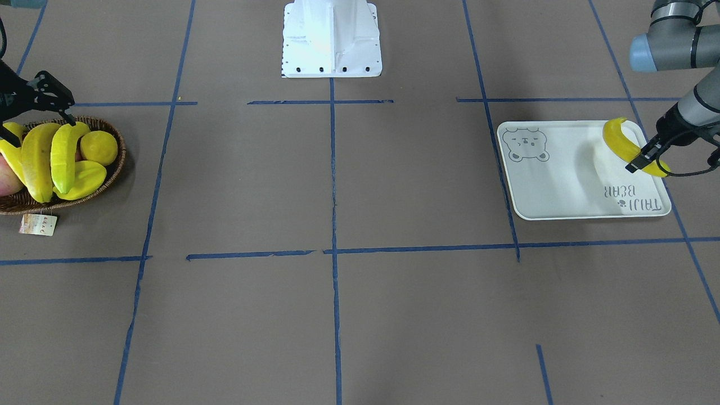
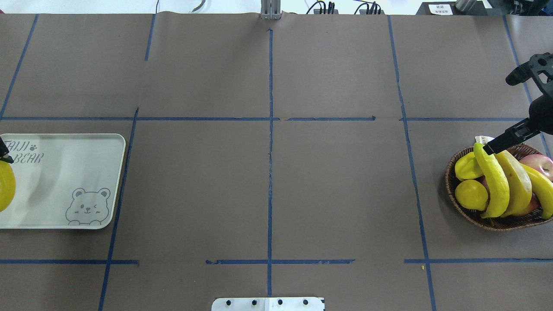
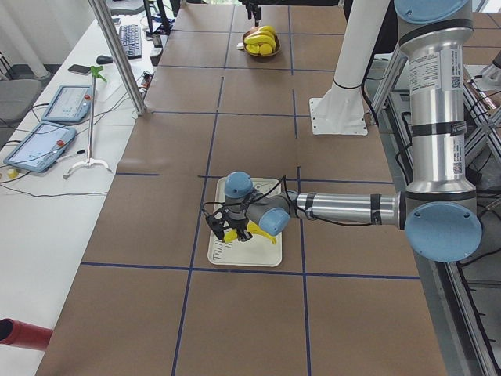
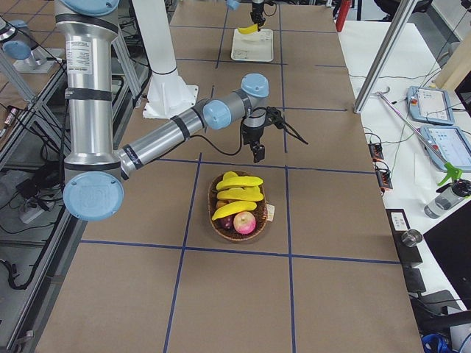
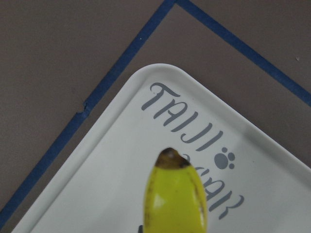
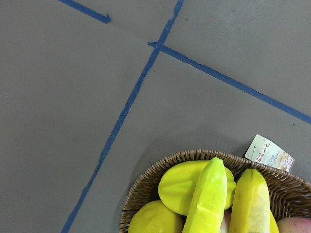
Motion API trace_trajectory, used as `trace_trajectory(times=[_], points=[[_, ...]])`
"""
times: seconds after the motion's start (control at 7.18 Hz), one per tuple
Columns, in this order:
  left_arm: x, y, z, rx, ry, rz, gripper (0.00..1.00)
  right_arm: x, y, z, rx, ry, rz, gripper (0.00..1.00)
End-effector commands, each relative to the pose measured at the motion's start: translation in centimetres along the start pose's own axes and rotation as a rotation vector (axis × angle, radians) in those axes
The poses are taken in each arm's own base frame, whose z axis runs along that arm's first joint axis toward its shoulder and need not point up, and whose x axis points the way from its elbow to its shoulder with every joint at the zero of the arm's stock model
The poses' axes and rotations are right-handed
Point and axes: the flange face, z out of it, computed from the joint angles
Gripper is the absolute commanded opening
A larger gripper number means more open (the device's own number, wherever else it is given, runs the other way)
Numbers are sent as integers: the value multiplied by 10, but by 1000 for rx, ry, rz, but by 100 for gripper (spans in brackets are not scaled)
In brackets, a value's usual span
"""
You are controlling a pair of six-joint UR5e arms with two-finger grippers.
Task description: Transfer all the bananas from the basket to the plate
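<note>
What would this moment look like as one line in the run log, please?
left gripper: shut on banana, over plate | right gripper: open, by basket | three bananas in basket

Grey lettering (image 1: 633, 198) reading "TAIJI BEAR", with a small paw print (image 5: 224, 159) after the first word, stands in one corner of the white plate (image 1: 562, 169); the front-facing view shows it upside down. In the left wrist view a banana (image 5: 176, 204) tip covers the start of "BEAR". The paper tag (image 1: 38, 224) beside the basket (image 1: 119, 160) carries print too small to read, as does the white label (image 3: 448, 66) on the left arm (image 3: 344, 207).
</note>
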Motion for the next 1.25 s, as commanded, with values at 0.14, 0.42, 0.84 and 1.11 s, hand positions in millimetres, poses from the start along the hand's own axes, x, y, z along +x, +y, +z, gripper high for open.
trace_trajectory(times=[0.14,0.42,0.84,1.11], points=[[4,-28,30,30,-8,0,31,0,0,0,1,0,3,100],[4,-48,28,49,3,34,84,-1,0,-3,5,-2,4,100],[0,-74,-26,74,89,126,100,-1,3,-5,8,-4,1,100],[51,-41,-92,106,223,228,100,23,32,-5,-16,13,59,99]])
